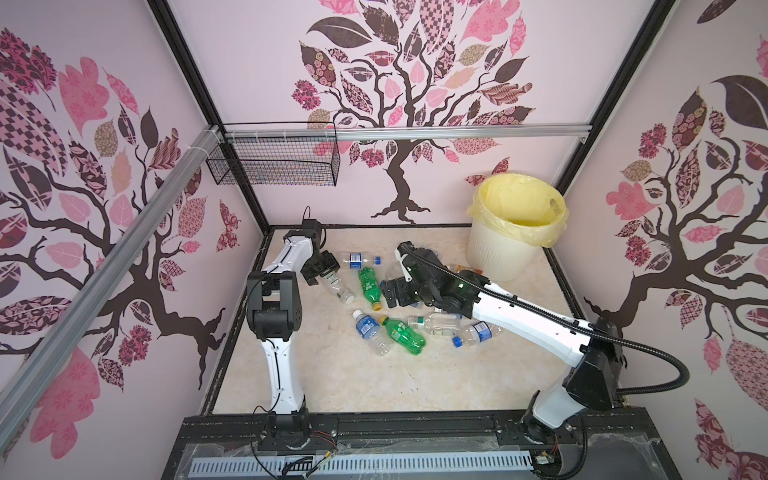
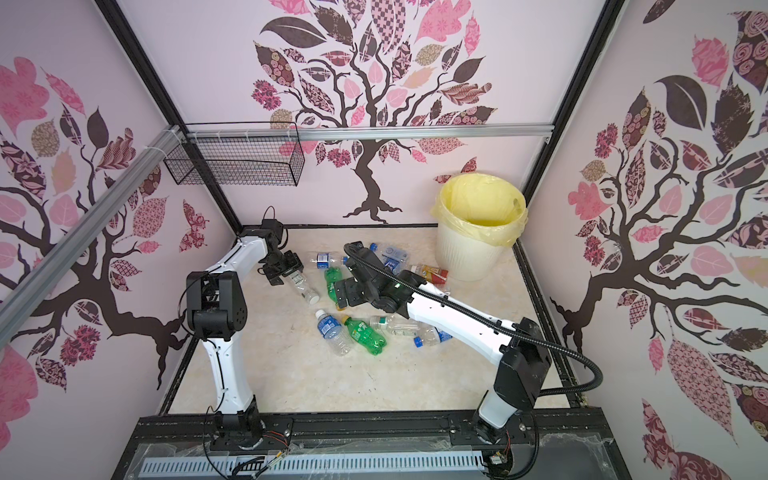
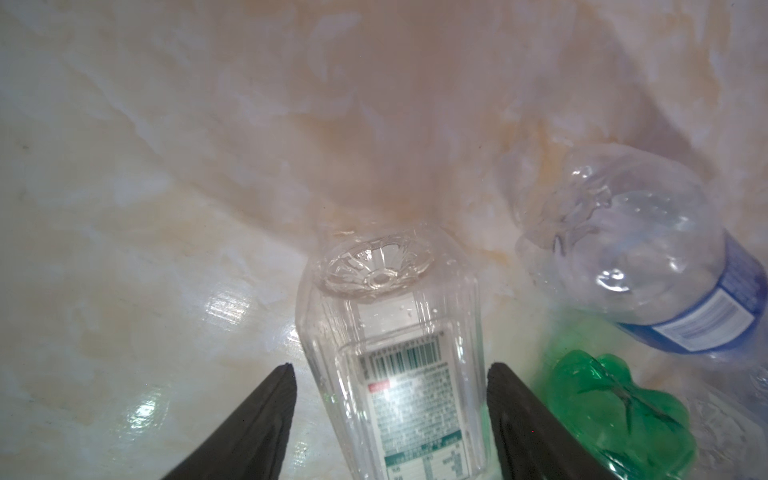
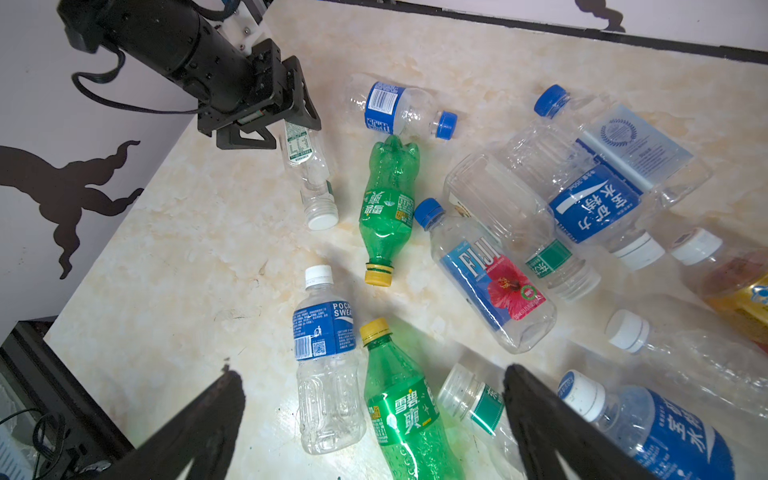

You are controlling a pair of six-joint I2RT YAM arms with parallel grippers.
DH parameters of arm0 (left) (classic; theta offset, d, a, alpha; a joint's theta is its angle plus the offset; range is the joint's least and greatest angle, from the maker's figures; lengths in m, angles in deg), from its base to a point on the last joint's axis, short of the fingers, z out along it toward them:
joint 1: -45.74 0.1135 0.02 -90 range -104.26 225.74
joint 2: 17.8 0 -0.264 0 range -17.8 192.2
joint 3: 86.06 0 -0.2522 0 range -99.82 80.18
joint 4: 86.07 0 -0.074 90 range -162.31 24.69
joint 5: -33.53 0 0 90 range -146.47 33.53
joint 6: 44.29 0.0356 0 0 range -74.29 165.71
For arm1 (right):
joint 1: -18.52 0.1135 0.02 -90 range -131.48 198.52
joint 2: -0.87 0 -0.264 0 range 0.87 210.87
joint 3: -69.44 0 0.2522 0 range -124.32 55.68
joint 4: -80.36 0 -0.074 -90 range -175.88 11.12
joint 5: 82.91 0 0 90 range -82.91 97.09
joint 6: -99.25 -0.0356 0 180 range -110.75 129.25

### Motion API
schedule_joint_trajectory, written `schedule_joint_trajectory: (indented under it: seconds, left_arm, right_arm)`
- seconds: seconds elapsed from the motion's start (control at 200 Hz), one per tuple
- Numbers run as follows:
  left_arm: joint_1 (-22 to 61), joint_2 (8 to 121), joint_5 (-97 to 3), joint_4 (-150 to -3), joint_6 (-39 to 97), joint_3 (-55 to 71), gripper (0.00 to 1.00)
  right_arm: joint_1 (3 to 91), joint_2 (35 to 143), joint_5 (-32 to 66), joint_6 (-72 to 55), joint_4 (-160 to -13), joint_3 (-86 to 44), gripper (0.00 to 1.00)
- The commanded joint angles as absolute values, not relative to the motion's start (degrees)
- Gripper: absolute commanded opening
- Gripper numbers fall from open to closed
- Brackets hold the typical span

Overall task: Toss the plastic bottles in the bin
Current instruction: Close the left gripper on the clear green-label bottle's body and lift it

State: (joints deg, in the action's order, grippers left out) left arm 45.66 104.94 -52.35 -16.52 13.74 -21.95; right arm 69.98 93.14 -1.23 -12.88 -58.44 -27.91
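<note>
The left gripper (image 3: 390,374) straddles the clear bottle (image 3: 374,291), fingers spread, not yet pinching. Close squarely mid-body, then carry it to the bin (image 1: 498,257) at two o'clock. The right gripper (image 4: 374,395) hangs spread wide.

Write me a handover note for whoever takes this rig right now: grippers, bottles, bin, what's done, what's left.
Left gripper: open, jaws either side of a clear white-capped bottle lying on the table; no firm grip yet.
Right gripper: open, empty, above the pile.
Plastic bottles: lying scattered mid-table, between the arms.
Bin: upright in the far right corner; no bottle clearly seen inside.
Done: nothing confirmed.
To do: grip and lift this bottle, drop it in the bin, then clear the rest.
</note>
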Motion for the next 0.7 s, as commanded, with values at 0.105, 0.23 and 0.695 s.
schedule_joint_trajectory:
  seconds: [0.105, 0.23, 0.695]
  left_arm:
    - [45.7, 107.7, -52.5, -15.7, 14.9, -22.2, 0.59]
    - [45.7, 106.1, -53.0, -16.2, 15.7, -20.3, 0.5]
    - [45.7, 101.9, -53.2, -17.8, 16.6, -14.0, 0.41]
  right_arm:
    - [70.2, 90.9, -1.0, -12.7, -59.7, -28.6, 1.0]
    - [70.3, 90.2, -0.8, -12.9, -60.0, -27.9, 1.0]
    - [70.2, 90.3, 0.7, -12.9, -61.4, -27.4, 1.0]
